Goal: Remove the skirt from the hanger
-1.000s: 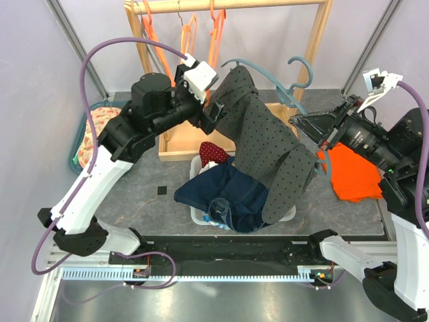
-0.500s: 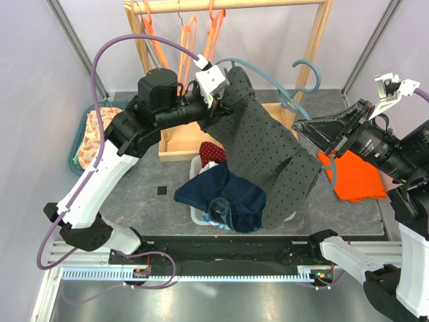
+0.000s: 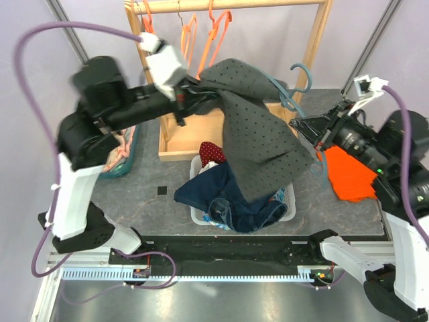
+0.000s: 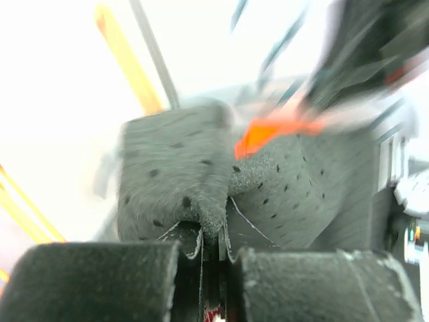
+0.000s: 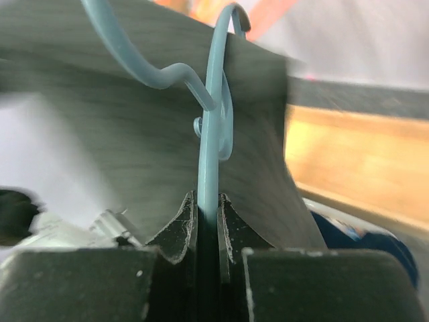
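My left gripper (image 4: 214,249) is clamped on the skirt (image 3: 258,144), held high over the basket (image 3: 289,200); my right gripper (image 5: 208,204) pinches the blue hanger (image 5: 212,127) — if fabric snags there, my pull could wrench it free.

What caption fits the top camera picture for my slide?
Left gripper grips the dotted grey skirt high while the right gripper holds the blue hanger.

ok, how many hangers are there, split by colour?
orange hangers: 3
blue hanger: 1
total: 4
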Robot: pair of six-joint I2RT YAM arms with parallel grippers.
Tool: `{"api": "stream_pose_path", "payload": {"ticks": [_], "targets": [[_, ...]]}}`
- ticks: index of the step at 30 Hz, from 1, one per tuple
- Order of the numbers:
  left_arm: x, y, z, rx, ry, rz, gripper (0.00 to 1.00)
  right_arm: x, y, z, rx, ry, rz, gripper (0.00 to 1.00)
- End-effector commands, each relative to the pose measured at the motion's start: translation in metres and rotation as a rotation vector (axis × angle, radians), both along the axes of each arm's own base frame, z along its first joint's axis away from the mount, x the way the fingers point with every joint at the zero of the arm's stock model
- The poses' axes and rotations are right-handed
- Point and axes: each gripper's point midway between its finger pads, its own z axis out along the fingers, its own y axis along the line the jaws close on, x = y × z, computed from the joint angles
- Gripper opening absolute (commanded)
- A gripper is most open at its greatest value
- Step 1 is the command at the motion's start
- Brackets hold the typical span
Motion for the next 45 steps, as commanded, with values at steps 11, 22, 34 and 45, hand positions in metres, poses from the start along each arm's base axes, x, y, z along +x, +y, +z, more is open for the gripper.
{"api": "stream_pose_path", "payload": {"ticks": [11, 22, 34, 45], "targets": [[-0.082, 0.043, 0.103, -0.309, -0.144, -0.152, 0.09, 0.058, -0.039, -0.047, -0.142, 0.090, -0.298, 0.00], [-0.050, 0.006, 0.075, -0.243, -0.094, -0.143, 0.08, 0.047, -0.051, -0.011, -0.108, -0.003, -0.348, 0.00], [-0.051, -0.038, -0.129, 0.265, 0.067, -0.197, 0.05, 0.050, -0.059, 0.019, -0.059, -0.076, -0.405, 0.00], [-0.089, -0.004, -0.308, 0.774, -0.050, -0.310, 0.02, 0.085, -0.049, 0.005, -0.050, -0.007, -0.419, 0.00]]}}
